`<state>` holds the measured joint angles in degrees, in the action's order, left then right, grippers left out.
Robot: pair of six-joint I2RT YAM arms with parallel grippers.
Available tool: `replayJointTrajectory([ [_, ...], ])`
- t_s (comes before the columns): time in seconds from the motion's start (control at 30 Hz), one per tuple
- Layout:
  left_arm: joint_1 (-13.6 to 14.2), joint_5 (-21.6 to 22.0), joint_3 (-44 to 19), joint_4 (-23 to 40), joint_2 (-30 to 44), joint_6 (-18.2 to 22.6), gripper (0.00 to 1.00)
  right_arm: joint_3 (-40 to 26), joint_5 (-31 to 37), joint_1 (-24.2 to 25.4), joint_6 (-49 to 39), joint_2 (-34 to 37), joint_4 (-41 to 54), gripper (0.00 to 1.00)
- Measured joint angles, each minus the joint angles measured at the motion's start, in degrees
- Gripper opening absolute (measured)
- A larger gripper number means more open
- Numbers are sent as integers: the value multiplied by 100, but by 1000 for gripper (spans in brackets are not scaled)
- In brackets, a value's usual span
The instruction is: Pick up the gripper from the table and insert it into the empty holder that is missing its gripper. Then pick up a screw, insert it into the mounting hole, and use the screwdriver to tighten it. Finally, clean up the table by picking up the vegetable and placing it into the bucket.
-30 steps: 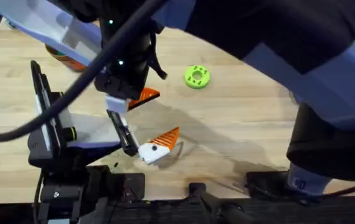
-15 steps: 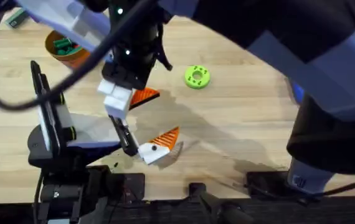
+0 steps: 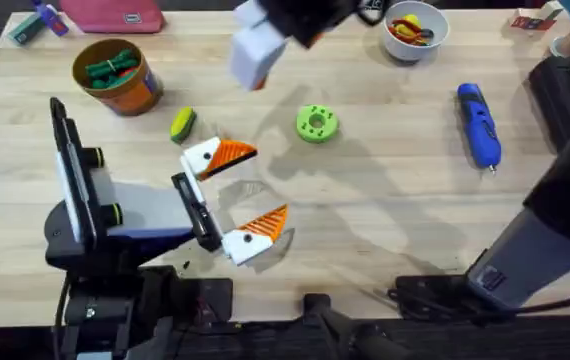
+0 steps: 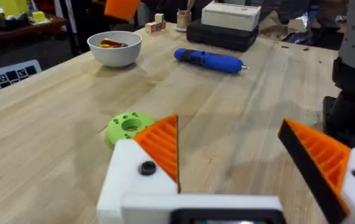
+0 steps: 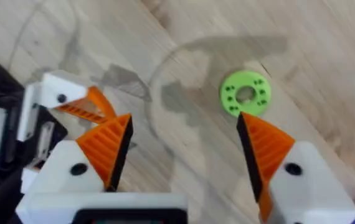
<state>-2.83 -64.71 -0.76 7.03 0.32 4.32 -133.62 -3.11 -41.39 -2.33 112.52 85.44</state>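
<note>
Above the table, left gripper (image 3: 240, 195) spread (wide) near holder (image 3: 316, 123)

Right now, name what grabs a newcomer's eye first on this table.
The lime-green holder sits alone mid-table. The left gripper is held still above the table near it with its orange pads spread open. The blue screwdriver lies far right, and the orange bucket with green pieces stands at far left.
</note>
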Motion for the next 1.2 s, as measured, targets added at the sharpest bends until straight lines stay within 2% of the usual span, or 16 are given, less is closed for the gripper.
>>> replayJointTrajectory([
  [0.2, 0, 0, -2, 0, -1, 0, 985, -2, -22, 587, 113, 12, 260, 970],
  [0.47, 0, 0, -2, 0, -1, 0, 986, -2, -42, 988, 191, 12, 469, 970],
  [0.7, 0, 0, 0, 0, 0, 0, 986, 43, -44, 1078, 219, 10, 498, 969],
  [1.2, 0, 0, -2, 0, 0, 0, 986, 949, -85, 1178, 244, 11, 135, 969],
])
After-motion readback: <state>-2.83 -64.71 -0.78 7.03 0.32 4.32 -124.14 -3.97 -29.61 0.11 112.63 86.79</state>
